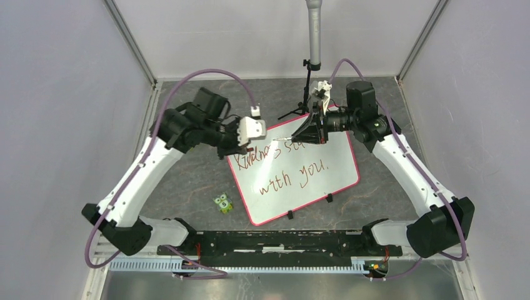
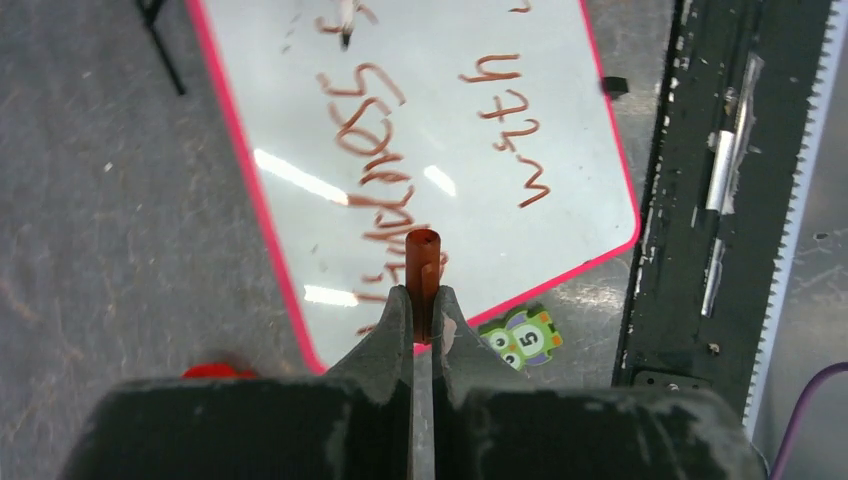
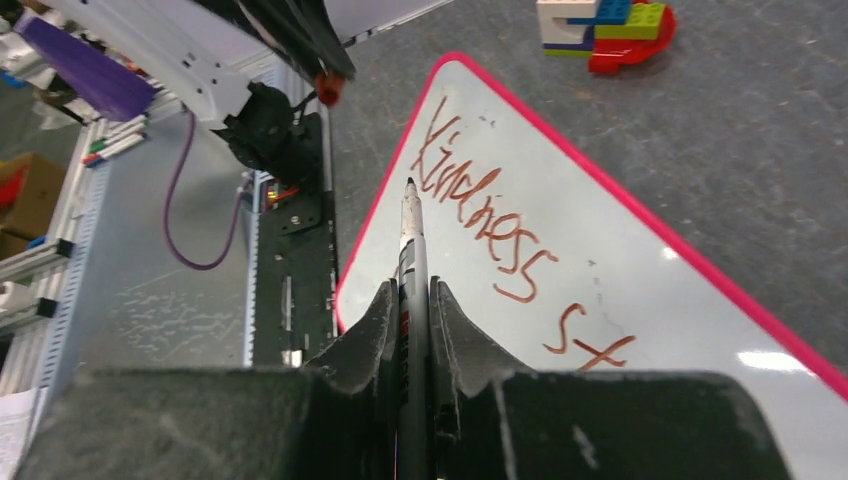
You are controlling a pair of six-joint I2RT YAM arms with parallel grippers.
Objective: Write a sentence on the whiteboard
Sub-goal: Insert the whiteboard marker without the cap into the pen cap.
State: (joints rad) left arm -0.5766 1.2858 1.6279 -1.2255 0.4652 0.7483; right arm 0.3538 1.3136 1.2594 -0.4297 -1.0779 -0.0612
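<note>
The whiteboard (image 1: 337, 156) lies tilted at the table's centre, with a red-pink frame. The sentence (image 1: 294, 177) is in brownish-red script, with "Kindness st…" above "with you." My right gripper (image 1: 300, 134) is shut on a grey marker (image 3: 410, 240). Its tip points left over the upper line, and it does not touch the board. My left gripper (image 1: 240, 149) hovers over the board's upper left corner. It is shut on a brownish-red marker cap (image 2: 423, 265). The writing (image 3: 480, 215) and board (image 2: 560, 170) also show in both wrist views.
A small green owl toy (image 1: 223, 203) lies just left of the board's near corner. A black tripod stand (image 1: 305, 100) under a grey pole (image 1: 314, 31) stands behind the board. Lego blocks (image 3: 605, 25) lie left of the board. A black rail (image 1: 275, 240) runs along the near edge.
</note>
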